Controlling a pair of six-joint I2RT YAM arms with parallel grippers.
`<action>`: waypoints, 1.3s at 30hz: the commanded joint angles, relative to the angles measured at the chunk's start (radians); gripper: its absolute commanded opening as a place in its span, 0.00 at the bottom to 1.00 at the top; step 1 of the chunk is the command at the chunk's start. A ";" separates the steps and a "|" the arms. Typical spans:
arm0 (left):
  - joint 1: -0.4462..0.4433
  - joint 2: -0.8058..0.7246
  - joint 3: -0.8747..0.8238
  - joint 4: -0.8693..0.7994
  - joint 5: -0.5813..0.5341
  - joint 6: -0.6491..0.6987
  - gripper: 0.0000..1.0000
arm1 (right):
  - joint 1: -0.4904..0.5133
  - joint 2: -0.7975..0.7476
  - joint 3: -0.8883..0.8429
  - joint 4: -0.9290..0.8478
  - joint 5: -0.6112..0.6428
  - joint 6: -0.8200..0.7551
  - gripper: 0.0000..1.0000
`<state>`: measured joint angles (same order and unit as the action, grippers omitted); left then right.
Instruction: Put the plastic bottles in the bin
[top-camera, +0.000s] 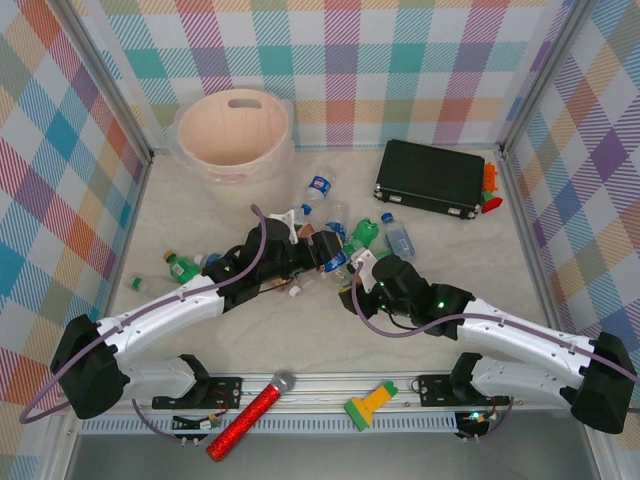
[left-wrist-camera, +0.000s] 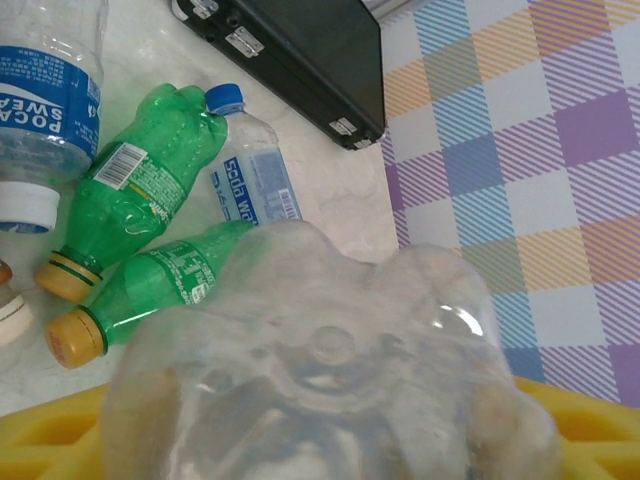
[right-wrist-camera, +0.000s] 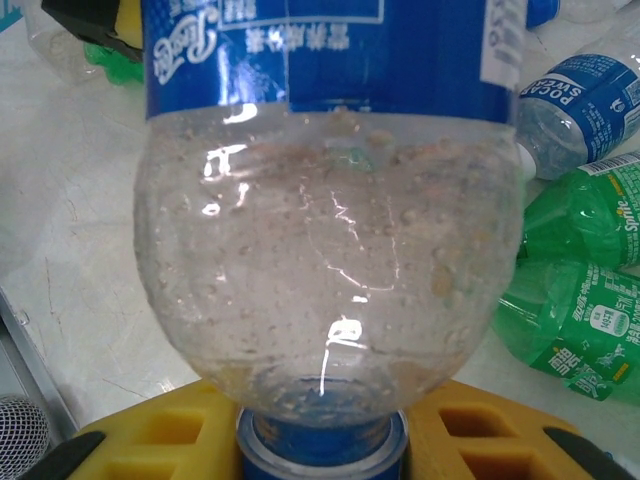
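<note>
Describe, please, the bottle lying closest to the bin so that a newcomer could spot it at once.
Start at the big cream bin in the far left corner. Just right of it, toward the flat black case, lies a clear bottle with a blue label. It is the farthest back, behind the heap of bottles in the middle.

Both arms stretch inward, left claw (top-camera: 322, 250) straddling a clear bottle (left-wrist-camera: 320, 380), right claw (right-wrist-camera: 320, 448) clamped on a blue-labelled bottle (right-wrist-camera: 330, 250).

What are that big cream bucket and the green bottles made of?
The bin looks like matte cream plastic: a thin moulded wall with a cut-out handle slot. The green bottles look like glossy see-through plastic, with bright highlights and dented sides.
</note>
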<state>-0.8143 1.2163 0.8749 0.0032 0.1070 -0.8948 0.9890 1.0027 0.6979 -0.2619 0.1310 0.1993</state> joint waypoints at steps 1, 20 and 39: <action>-0.014 -0.008 0.029 0.008 -0.002 0.029 0.63 | 0.006 -0.013 0.029 0.029 0.002 -0.014 0.37; -0.016 -0.113 0.195 -0.330 -0.297 0.253 0.59 | 0.004 -0.197 -0.058 0.025 0.139 0.048 0.99; 0.254 0.043 0.747 -0.578 -0.589 0.683 0.59 | 0.006 -0.379 -0.058 0.003 0.097 0.052 0.99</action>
<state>-0.6296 1.2201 1.5257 -0.5388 -0.4866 -0.2733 0.9890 0.6411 0.6189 -0.2554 0.2417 0.2466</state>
